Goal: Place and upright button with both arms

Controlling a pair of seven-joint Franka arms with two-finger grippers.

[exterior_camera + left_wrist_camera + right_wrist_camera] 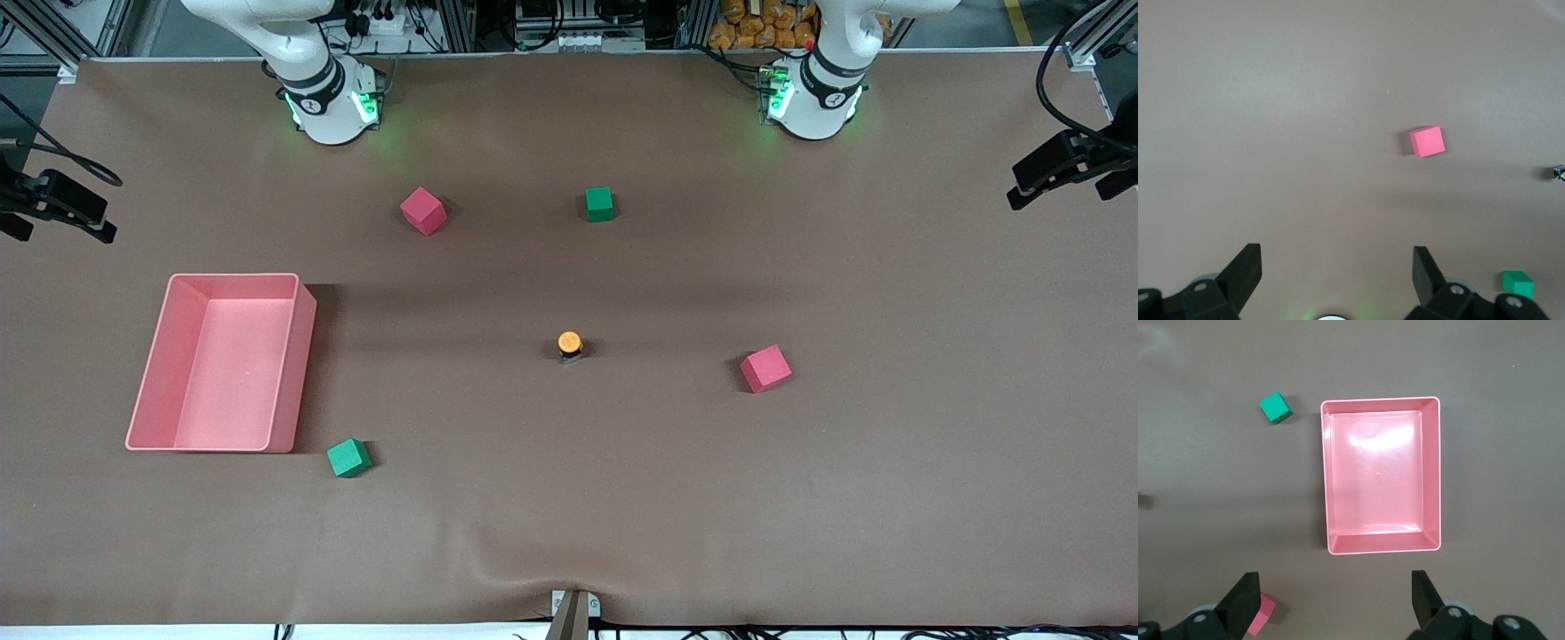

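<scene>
Desk: broad brown paper-covered desk [889, 498], carrying everything below.
Bin: shallow pink plastic rectangular bin [289, 373] toward the right arm's end of the desk, with nothing in it; the right wrist view looks straight down into it.
Cubes: two pink foam cubes, one [423, 211] close to the robots' bases, one [765, 368] toward the left arm's end; two green foam cubes, one [599, 204] close to the bases, one [348, 458] just beside the bin's corner closest to the front camera.
Button: small orange-capped push button on a dark base [569, 346], near the middle of the desk, apart from every cube and outside the bin. Its round cap faces up, so it appears to stand upright.
Left hand: left hand [1337, 270] held high over bare desk, fingers spread wide, holding nothing.
Right hand: right hand [1336, 597] high over the bin's edge, fingers spread wide, holding nothing.
Progress: the button stands as the task wants, with both arms drawn up and clear of it. That fits a finished job, or a button set out upright for a fresh one; these views cannot settle which.
</scene>
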